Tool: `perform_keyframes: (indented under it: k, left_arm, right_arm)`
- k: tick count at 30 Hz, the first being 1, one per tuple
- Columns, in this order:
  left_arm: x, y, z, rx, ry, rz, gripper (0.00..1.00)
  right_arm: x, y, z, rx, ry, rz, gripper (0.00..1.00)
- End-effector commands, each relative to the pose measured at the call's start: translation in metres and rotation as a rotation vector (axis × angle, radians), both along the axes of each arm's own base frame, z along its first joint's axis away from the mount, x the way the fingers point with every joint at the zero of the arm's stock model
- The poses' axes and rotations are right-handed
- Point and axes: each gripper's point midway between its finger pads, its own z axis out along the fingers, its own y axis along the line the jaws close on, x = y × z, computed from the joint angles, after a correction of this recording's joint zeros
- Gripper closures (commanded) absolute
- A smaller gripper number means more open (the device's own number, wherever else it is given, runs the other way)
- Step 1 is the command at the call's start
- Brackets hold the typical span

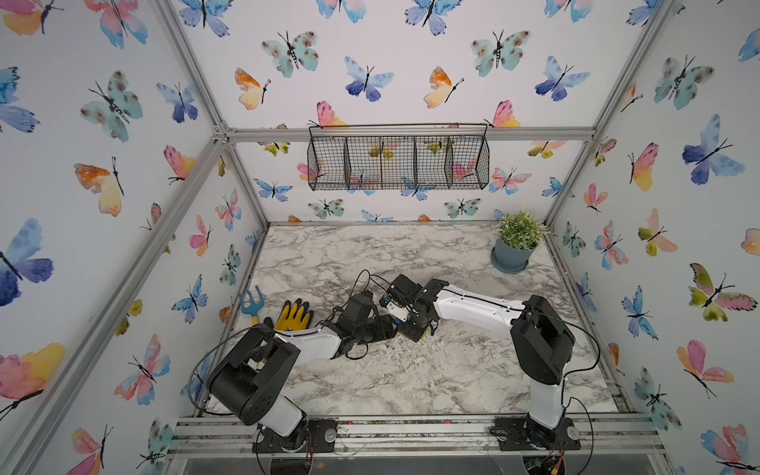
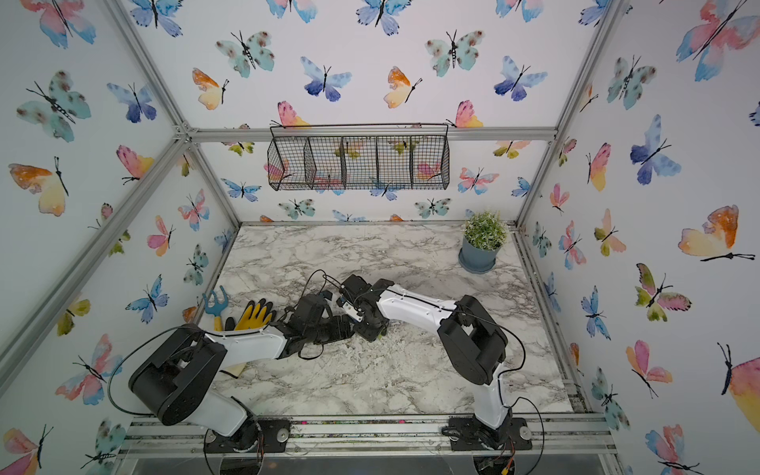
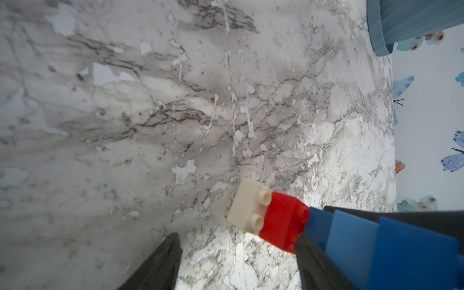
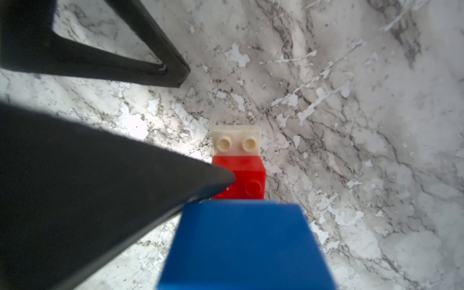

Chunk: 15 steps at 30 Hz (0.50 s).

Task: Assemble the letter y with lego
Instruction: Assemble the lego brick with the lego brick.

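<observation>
The lego is a joined row of bricks: a cream brick (image 4: 236, 140), a red brick (image 4: 248, 173) and a blue brick (image 4: 241, 241). The blue end fills my right gripper's jaws, which are shut on it, and the row hangs just over the marble table (image 4: 351, 125). In the left wrist view, the cream brick (image 3: 247, 204), the red brick (image 3: 281, 223) and blue bricks (image 3: 351, 238) lie beside one finger. My left gripper (image 3: 237, 241) is open over bare marble. One of its fingers (image 4: 125, 188) touches the red brick's side. In both top views the grippers meet mid-table, left gripper (image 1: 386, 327) against right gripper (image 1: 405, 323).
A potted plant (image 1: 516, 242) stands at the back right, its pot (image 3: 401, 22) also in the left wrist view. A yellow glove (image 1: 293, 314) and a blue-and-yellow garden fork (image 1: 251, 302) lie at the table's left edge. A wire basket (image 1: 397, 158) hangs on the back wall.
</observation>
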Motion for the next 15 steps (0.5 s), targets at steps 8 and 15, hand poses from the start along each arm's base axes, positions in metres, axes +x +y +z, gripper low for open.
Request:
perform_keyframes:
  k: [8,15]
  left_arm:
    - [-0.036,0.035,-0.041,0.132,0.155,0.024,0.28]
    - [-0.040,0.042,-0.038,0.132,0.155,0.041,0.28]
  right_arm:
    - [-0.007,-0.005,-0.023,-0.081,0.044,0.003,0.72]
    - [-0.006,-0.003,-0.025,-0.083,0.051,0.006,0.72]
